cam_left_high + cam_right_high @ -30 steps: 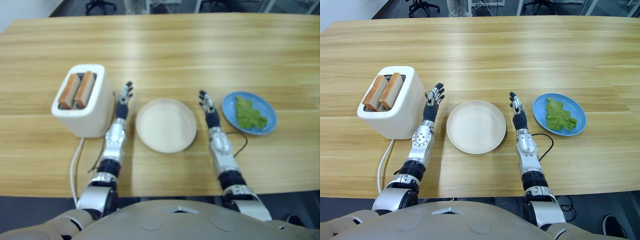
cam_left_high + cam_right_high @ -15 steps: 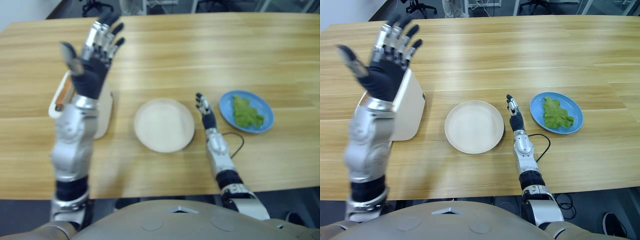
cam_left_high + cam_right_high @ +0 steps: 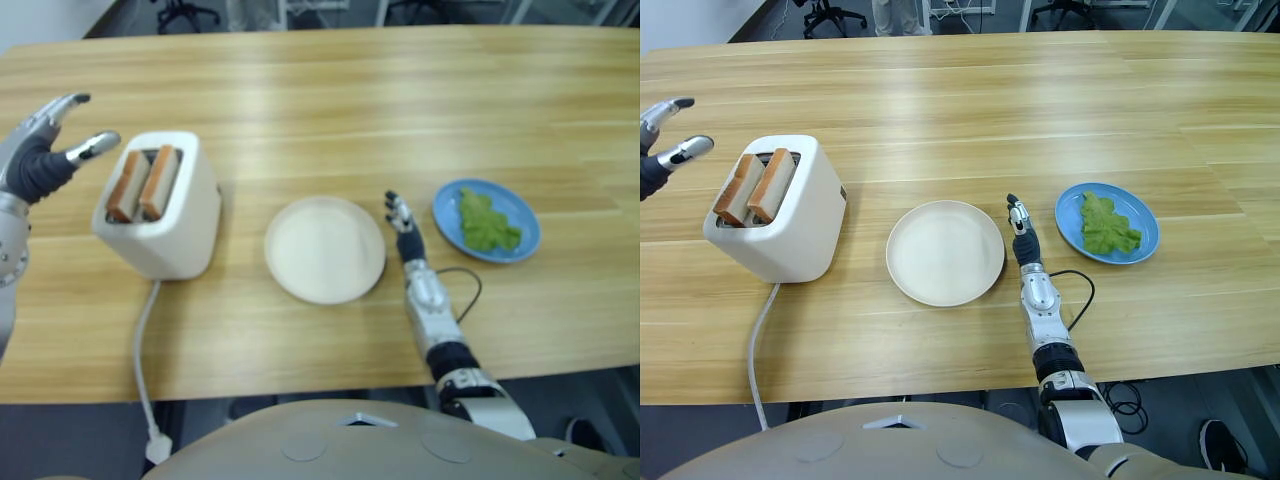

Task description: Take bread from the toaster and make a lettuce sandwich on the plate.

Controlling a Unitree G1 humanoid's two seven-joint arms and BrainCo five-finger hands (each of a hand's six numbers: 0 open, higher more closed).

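Our left hand (image 3: pixel 35 165) hovers left of the toaster (image 3: pixel 165 225), fingers (image 3: pixel 95 145) spread, holding nothing; our right hand (image 3: pixel 405 226) is held empty above the table (image 3: pixel 400 100) between the plate (image 3: pixel 325 250) and the lettuce (image 3: pixel 485 222). Two bread slices (image 3: pixel 145 183) stand in the toaster

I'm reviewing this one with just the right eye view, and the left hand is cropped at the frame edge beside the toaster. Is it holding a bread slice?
Observer: No. The left hand is raised to the left of the toaster, fingers spread and its palm bare.
Operator: And where does the toaster's cord end up?
Observer: The cord runs off the near edge of the table, and its plug hangs free below that edge.
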